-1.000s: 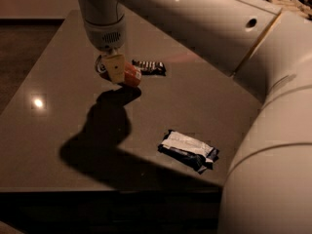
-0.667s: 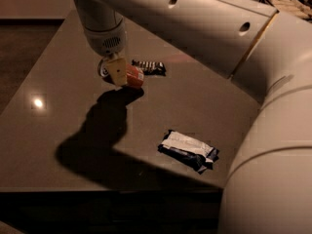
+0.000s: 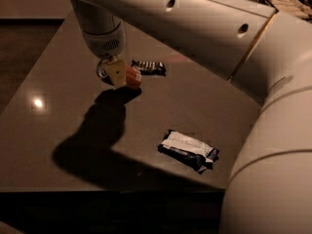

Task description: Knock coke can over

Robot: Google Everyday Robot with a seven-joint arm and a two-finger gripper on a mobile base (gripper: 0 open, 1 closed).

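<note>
The coke can (image 3: 133, 77) shows as a red patch on the dark table (image 3: 58, 82), with a silvery ring-shaped end (image 3: 101, 68) poking out to the left. It appears to lie on its side, but most of it is hidden. My gripper (image 3: 116, 72) hangs below the white wrist (image 3: 103, 33), right in front of the can and down at its level. It touches or nearly touches the can.
A dark snack wrapper (image 3: 149, 67) lies just right of the can. A black-and-white wrapper (image 3: 188, 150) lies nearer the front right. My white arm (image 3: 204, 28) spans the top and right of the view. The table's front edge (image 3: 112, 190) is near.
The arm's upper part has shifted slightly down in the view and the wrist has stayed at about the same height. The can has shifted slightly; both wrappers stay where they were.
</note>
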